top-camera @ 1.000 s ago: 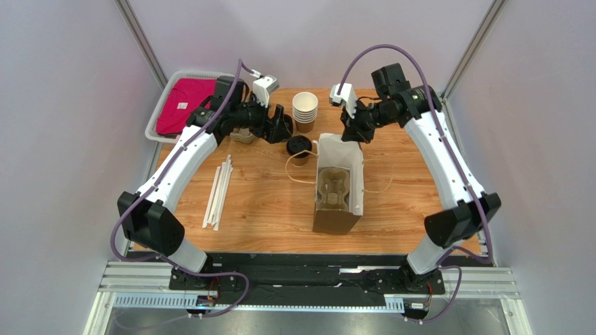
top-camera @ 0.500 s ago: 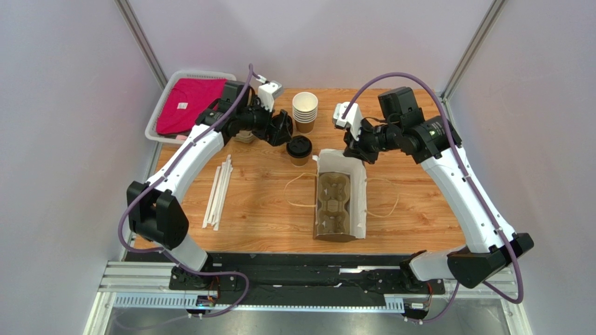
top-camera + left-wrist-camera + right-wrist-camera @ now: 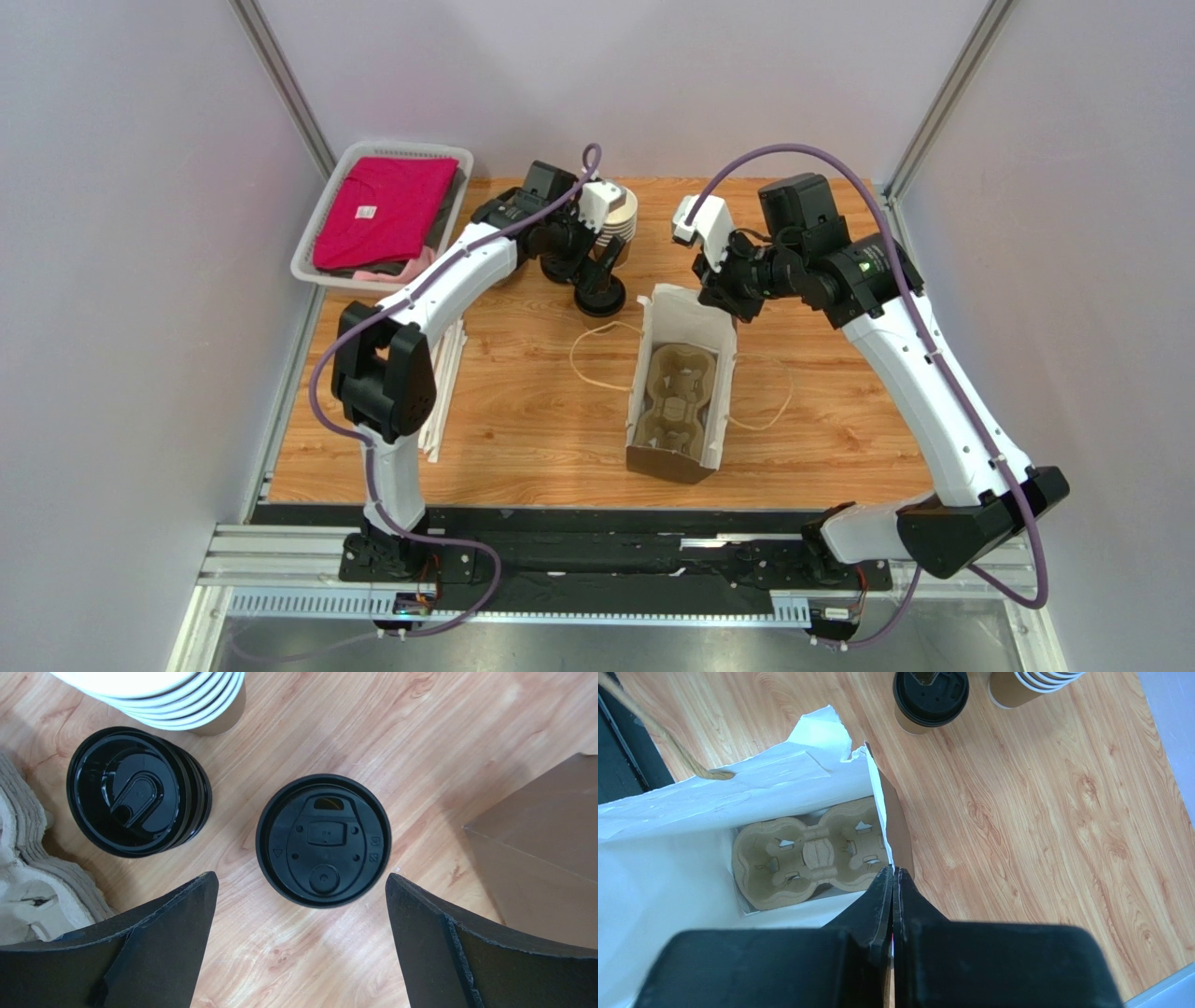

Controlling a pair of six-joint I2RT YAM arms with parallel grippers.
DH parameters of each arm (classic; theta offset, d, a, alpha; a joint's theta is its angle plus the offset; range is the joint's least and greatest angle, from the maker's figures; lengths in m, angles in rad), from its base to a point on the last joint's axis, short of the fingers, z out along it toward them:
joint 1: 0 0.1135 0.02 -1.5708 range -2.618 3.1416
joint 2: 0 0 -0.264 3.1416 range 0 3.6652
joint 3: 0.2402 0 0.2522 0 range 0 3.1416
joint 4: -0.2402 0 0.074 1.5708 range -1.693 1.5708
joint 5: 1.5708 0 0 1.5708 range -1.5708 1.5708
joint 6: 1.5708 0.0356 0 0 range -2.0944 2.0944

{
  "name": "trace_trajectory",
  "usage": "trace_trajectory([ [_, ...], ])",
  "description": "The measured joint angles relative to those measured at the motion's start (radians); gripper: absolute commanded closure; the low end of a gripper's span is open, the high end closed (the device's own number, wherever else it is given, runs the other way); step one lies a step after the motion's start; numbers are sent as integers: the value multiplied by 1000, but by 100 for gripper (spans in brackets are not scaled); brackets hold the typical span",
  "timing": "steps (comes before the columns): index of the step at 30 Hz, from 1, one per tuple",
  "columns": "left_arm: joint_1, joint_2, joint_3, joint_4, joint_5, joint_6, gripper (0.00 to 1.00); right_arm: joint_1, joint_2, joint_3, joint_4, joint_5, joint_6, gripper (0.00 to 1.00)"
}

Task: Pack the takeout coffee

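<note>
**Kraft bag pinched open, cup not yet gripped**

We see the paper bag (image 3: pixel 662 459) on the wooden table (image 3: pixel 842 378). The fully closed fingers of the right gripper (image 3: pixel 892 875) pinch its far rim, and a pulp carrier (image 3: pixel 808 857) lies at its bottom. We judge that the thin rim could tear or slip free if that arm pulls, and the mouth would then sag shut.

The takeout coffee (image 3: pixel 323 840) stands upright on the table just beyond the bag's far corner. It sits between the wide-spread, empty fingers of the left gripper (image 3: pixel 298 882), which touch nothing. A hard squeeze could crush the cup or pop its lid, and an off-centre close could tip it. The pile of loose lids (image 3: pixel 133 791) sits near one finger, close enough to be nudged.

Only the top view shows both arms together. The right wrist view and the top view both show the carrier's empty wells. Only the left wrist view shows the gaps either side of the lid.
</note>
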Motion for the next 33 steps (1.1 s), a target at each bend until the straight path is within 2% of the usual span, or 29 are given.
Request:
trace_trajectory([
  [12, -42, 84, 85, -95, -64, 11, 1, -3, 0, 0, 13, 31, 34, 100],
  [33, -43, 172, 170, -151, -59, 4, 1, -5, 0, 0, 13, 41, 35, 100],
])
